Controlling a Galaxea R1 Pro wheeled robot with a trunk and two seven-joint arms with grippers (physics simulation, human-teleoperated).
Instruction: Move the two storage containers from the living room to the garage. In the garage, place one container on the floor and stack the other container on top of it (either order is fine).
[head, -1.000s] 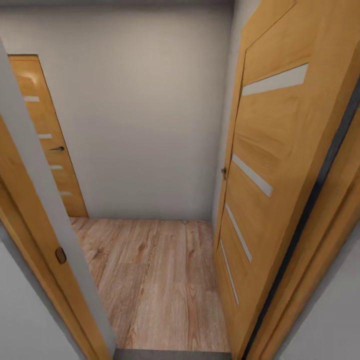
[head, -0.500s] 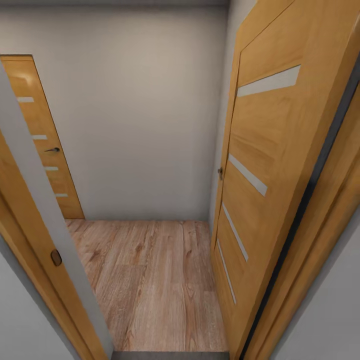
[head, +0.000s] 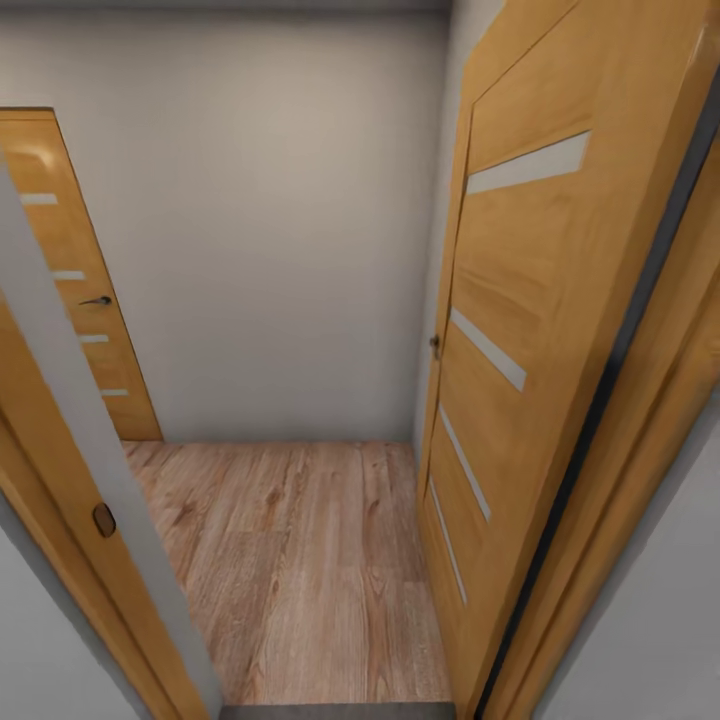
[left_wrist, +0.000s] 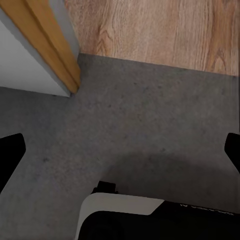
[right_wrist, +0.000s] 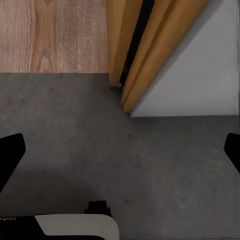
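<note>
Between door frames (head: 110, 520), open door (head: 520, 330), wood floor (head: 300, 560)

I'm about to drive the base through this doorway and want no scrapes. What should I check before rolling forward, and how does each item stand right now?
1. Open light-wood door with frosted glass strips: swung aside on the right. Ok.
2. Light wood-plank floor past the threshold: bare as far as the pale grey back wall. Ok.
3. Left pincer: fingers spread, nothing between them, dark grey concrete floor below. Ok.
4. Right pincer: fingers spread, nothing held. Ok.
5. Clearance to the wooden door frame on the left: cannot tell.
6. Second wooden door at far left: appears closed. Ok.
</note>
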